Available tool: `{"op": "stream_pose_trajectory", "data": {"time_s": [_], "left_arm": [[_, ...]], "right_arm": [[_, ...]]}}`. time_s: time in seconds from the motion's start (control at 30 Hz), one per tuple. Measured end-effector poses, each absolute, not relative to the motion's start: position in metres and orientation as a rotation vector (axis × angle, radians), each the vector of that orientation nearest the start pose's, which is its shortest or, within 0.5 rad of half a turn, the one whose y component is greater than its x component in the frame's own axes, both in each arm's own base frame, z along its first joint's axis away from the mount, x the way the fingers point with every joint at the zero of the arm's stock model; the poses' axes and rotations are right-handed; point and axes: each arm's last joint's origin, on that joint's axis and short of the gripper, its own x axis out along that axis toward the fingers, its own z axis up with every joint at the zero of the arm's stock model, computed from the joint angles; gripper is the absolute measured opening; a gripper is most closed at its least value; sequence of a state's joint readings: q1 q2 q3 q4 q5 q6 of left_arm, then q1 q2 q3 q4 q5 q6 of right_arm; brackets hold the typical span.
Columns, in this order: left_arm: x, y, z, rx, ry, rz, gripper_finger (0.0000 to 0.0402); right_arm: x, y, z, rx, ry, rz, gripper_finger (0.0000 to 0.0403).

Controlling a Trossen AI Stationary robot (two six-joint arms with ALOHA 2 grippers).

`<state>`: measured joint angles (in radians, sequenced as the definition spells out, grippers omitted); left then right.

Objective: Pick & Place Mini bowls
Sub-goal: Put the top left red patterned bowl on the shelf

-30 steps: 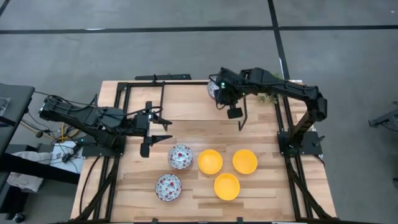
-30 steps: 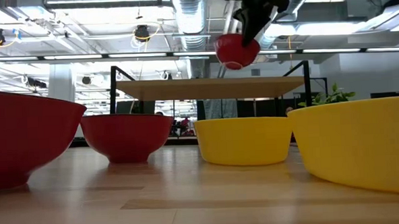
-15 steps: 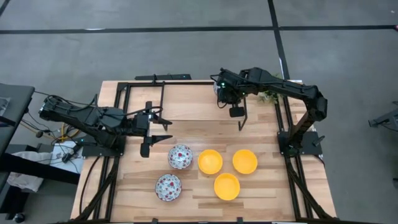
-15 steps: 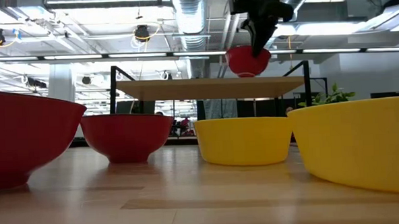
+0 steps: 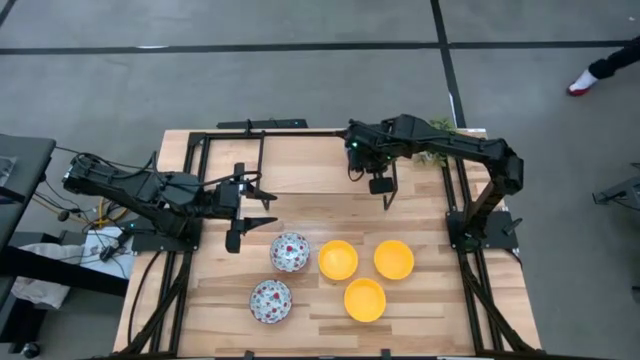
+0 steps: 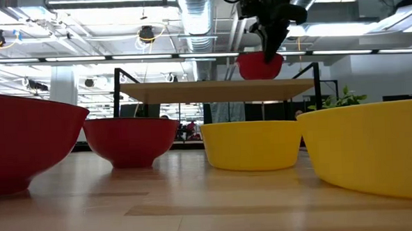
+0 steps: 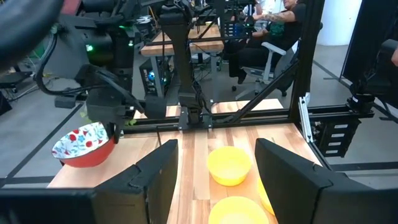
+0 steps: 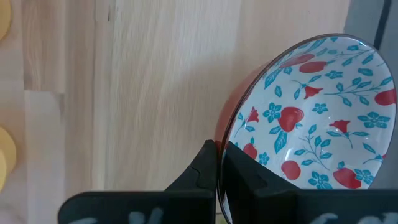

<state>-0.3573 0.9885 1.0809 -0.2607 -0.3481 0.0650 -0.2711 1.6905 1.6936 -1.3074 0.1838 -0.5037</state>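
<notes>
My right gripper [image 5: 362, 152] hangs high over the table's far middle, shut on a mini bowl [image 8: 311, 106] that is red outside and white with a red-and-blue floral pattern inside. The same bowl shows in the low view [image 6: 261, 64] and the left wrist view [image 7: 84, 144]; from above, the arm hides it. Two more floral bowls [image 5: 290, 251] [image 5: 270, 300] and three yellow bowls [image 5: 338, 259] [image 5: 394, 259] [image 5: 364, 299] sit on their bases on the near half. My left gripper [image 5: 250, 210] waits open, level, at the table's left. My right gripper pinches the floral bowl's rim [image 8: 219, 146], one finger [image 8: 245, 171] inside the bowl and one [image 8: 202, 168] against its red outer wall. The fingers come from above, pointing down. The bowl hangs lifted clear of the table, mouth upward and somewhat tilted.
A black frame [image 5: 255, 135] runs along the table's far, left and right sides. A small green plant [image 5: 440, 125] stands at the far right corner behind my right arm. Bare wood lies across the far half [image 5: 300, 180]. People sit beyond the table [image 7: 273, 25].
My right gripper has carried the floral bowl a little toward the table's right edge and slightly down, staying shut on it. The bowl, showing beside the gripper from above a second ago, is now hidden under the arm.
</notes>
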Motion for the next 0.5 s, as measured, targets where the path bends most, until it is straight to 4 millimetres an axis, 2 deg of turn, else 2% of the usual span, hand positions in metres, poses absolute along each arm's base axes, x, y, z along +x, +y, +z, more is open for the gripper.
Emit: {"op": "stream_pose_trajectory", "data": {"time_s": [0.5], "left_arm": [[0.197,-0.063,0.390,0.123,0.158,-0.014,0.0213]], "right_arm": [[0.313,-0.076,0.334,-0.384,1.365,-0.022,0.0002]]}}
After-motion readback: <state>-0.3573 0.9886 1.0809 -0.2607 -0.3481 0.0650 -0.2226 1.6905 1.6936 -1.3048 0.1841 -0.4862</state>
